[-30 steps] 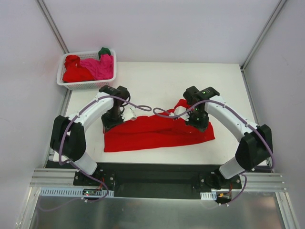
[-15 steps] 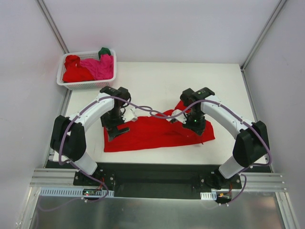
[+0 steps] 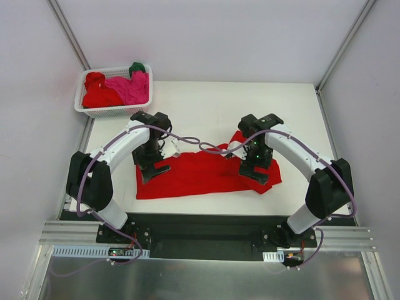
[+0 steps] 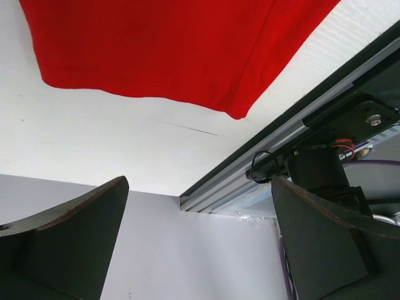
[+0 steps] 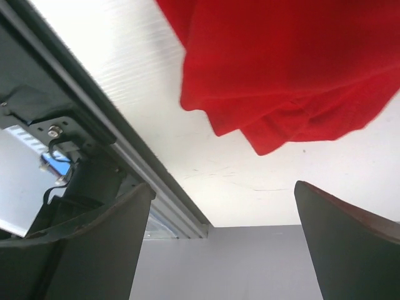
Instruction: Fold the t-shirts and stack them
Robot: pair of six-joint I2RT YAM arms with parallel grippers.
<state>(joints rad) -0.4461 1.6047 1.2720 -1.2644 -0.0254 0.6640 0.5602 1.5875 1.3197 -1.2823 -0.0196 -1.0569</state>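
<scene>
One red shirt [image 3: 206, 175] lies folded to a band on the counter [image 3: 206, 112], left tool [image 3: 154, 170] and right tool [image 3: 256, 174] both wide, empty above it; other shirts [image 3: 119, 90] still in basket [image 3: 109, 113], no stack yet.

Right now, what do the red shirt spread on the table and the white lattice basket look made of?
Red short-sleeved shirt: soft matte cloth, possibly cotton; it lies limp, with wrinkled, folded edges. White lattice basket: likely moulded plastic; rigid openwork walls.

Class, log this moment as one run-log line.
left gripper: open, empty | right gripper: open, empty | red t-shirt: lying on table | basket: holds other t-shirts
</scene>
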